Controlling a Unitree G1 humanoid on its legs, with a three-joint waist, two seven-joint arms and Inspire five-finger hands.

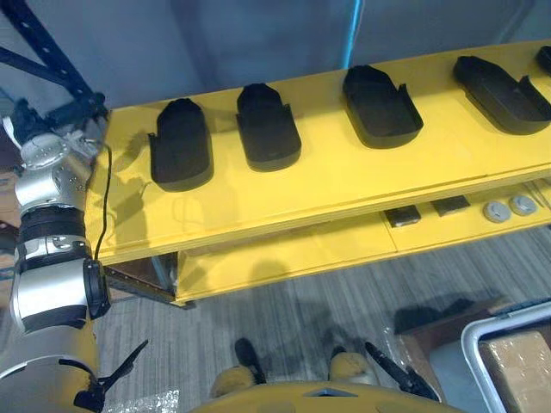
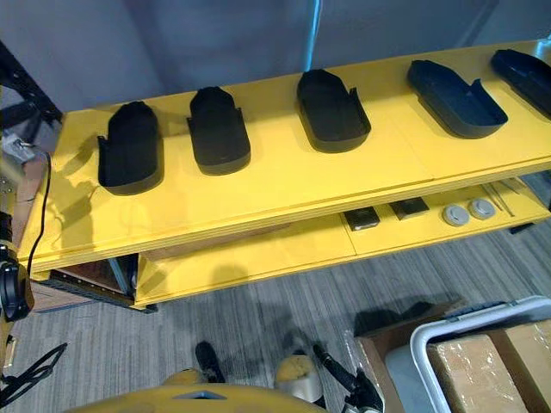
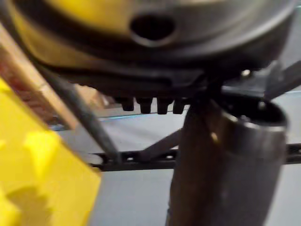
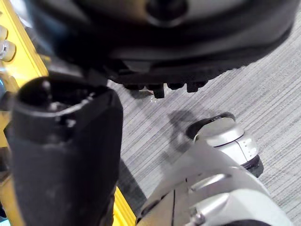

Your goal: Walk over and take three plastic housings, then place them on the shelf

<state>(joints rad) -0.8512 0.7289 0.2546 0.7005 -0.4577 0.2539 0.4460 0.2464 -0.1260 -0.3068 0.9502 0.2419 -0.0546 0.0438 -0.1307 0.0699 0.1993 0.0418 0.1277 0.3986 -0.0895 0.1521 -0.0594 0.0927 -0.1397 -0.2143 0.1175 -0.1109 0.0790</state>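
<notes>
Left arm [image 1: 52,258] raised, left hand [image 3: 141,66] slack-fingered, right hand [image 4: 155,52] likewise

A yellow shelf [image 2: 284,185] carried five black plastic housings [image 2: 218,131] in a row, set apart. Its lower board [image 2: 258,254] bore two dark square parts [image 2: 362,218] near two grey discs [image 2: 456,215].

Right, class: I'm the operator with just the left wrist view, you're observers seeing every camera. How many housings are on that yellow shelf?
Observer: Five black plastic housings lie in a row on the yellow top shelf.
Operator: Is the right hand holding one?
Observer: No, the right hand hangs open over grey carpet floor, its fingers empty.
Operator: Anything lower down?
Observer: Two small dark square parts and two round grey discs lie on the lower yellow shelf.
</notes>
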